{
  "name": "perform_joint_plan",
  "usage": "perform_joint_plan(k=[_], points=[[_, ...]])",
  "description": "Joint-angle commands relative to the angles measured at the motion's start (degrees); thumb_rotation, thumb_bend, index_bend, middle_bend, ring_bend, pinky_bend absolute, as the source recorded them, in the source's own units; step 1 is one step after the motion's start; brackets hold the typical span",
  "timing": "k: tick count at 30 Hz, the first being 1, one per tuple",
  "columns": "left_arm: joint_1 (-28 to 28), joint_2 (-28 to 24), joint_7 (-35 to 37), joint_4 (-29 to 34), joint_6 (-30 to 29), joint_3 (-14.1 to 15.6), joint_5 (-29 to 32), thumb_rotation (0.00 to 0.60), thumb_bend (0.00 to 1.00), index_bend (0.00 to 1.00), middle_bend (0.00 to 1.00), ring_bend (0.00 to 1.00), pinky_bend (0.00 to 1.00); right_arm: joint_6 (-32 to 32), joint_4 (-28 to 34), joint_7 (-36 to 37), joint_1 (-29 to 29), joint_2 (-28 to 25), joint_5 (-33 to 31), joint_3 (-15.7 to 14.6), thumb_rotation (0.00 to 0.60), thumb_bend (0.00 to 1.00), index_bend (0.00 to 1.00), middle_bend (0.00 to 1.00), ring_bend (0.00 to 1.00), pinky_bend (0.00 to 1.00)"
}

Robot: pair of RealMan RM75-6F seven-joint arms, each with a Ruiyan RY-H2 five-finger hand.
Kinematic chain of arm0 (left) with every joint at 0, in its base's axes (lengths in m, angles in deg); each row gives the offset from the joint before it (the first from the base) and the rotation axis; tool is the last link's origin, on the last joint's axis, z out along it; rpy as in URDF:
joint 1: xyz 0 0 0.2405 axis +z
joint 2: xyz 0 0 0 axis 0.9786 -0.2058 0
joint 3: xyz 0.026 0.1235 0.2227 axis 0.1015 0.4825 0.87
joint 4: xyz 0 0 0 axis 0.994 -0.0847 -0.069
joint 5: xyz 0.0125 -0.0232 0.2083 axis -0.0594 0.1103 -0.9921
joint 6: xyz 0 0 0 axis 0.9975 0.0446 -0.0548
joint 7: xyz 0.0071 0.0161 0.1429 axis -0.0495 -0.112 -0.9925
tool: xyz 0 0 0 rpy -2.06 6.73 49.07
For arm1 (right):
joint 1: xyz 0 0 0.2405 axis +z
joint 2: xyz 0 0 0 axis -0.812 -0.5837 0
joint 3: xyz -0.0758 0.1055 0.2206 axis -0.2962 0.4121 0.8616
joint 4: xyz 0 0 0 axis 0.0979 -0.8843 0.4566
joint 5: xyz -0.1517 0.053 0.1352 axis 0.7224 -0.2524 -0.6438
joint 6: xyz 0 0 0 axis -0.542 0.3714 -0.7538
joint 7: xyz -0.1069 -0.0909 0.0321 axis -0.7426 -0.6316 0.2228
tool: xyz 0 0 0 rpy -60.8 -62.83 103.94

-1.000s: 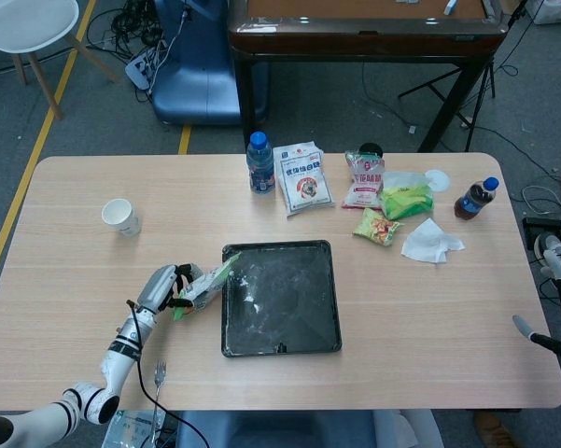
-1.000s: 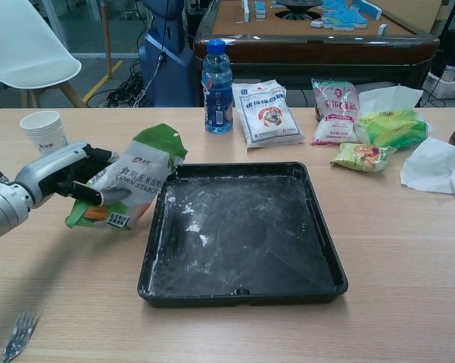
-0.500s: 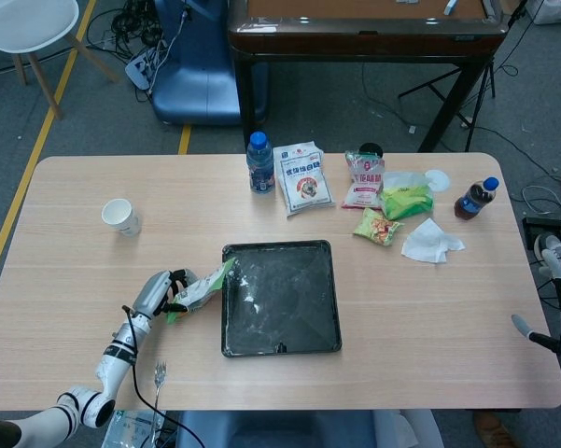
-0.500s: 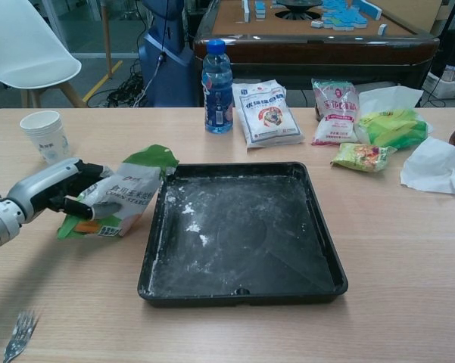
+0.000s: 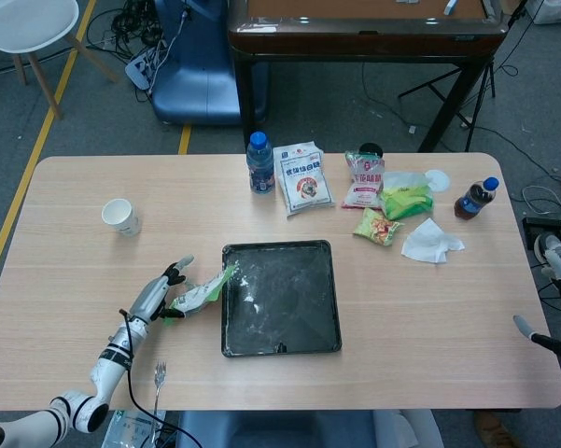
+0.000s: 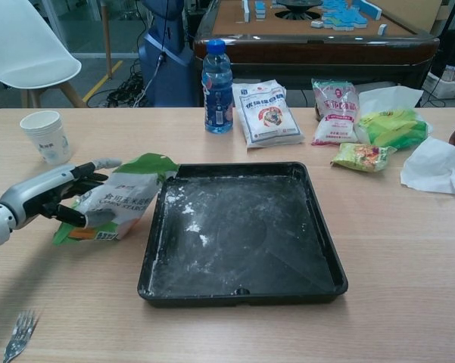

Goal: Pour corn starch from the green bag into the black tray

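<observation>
Now green bag [image 6: 115,200] on its edge, left hand [image 6: 49,193] opened

1. We count one green bag [image 6: 121,200] lying against our left hand [image 6: 49,198].
2. One black tray [image 6: 242,231] sits just right of that hand.
3. One fork [image 6: 17,336] lies nearer us than the hand.
4. One paper cup [image 6: 48,136] stands beyond it.
5. Two bottles stand far off: a water bottle [image 6: 217,88] and a dark-drink bottle [image 5: 473,198].
6. One white tissue [image 6: 434,166] lies far right.
</observation>
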Motion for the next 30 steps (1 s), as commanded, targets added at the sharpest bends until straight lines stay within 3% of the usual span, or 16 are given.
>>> perform_joint_plan(k=[1, 9, 12, 14, 18, 20, 25, 30], points=[[0.66, -1.67, -0.91, 3.06, 0.47, -0.94, 1.65, 0.6, 0.27, 0.0, 0.0, 0.0, 0.05, -0.02, 0.0, 0.04, 0.04, 0.02, 0.05, 0.02, 0.6, 0.05, 0.1, 0.29, 0.03, 0.07], [2.01, -4.52, -2.39, 9.46, 0.3, -3.3, 5.04, 0.6, 0.27, 0.0, 0.0, 0.0, 0.04, -0.2, 0.08, -0.01, 0.24, 0.0, 0.08, 0.13, 0.6, 0.05, 0.1, 0.29, 0.03, 0.07], [2.69, -4.63, -3.12, 11.12, -0.61, -4.68, 6.75, 0.6, 0.27, 0.02, 0.03, 0.0, 0.08, -0.34, 0.13, -0.06, 0.31, -0.02, 0.06, 0.13, 0.6, 0.05, 0.1, 0.29, 0.03, 0.07], [2.95, -4.65, -4.35, 11.86, -0.94, -5.44, 7.82, 0.6, 0.27, 0.11, 0.09, 0.05, 0.14, -0.38, 0.18, -0.05, 0.35, -0.03, 0.07, 0.15, 0.6, 0.05, 0.1, 0.29, 0.03, 0.07], [3.22, -4.09, -7.3, 12.11, -1.58, -6.3, 9.2, 0.6, 0.27, 0.44, 0.34, 0.29, 0.33, -0.38, 0.18, 0.06, 0.3, -0.06, 0.0, 0.14, 0.6, 0.05, 0.1, 0.29, 0.03, 0.07], [3.36, -3.79, -8.29, 12.23, -1.62, -6.72, 9.97, 0.6, 0.27, 0.51, 0.41, 0.34, 0.39, -0.33, 0.15, 0.15, 0.22, -0.07, -0.04, 0.11, 0.6, 0.05, 0.1, 0.29, 0.03, 0.07], [3.61, -3.08, -11.17, 11.58, -2.04, -7.39, 11.23, 0.6, 0.27, 0.6, 0.51, 0.41, 0.49, -0.05, 0.02, 0.5, -0.03, -0.09, -0.18, 0.13, 0.6, 0.05, 0.11, 0.29, 0.03, 0.07], [4.27, -2.07, -17.48, 10.39, -3.57, -7.91, 13.32, 0.6, 0.27, 0.61, 0.55, 0.46, 0.54, -0.06, -0.16, 0.82, -0.05, -0.07, -0.11, 0.11, 0.6, 0.05, 0.11, 0.29, 0.03, 0.07]])
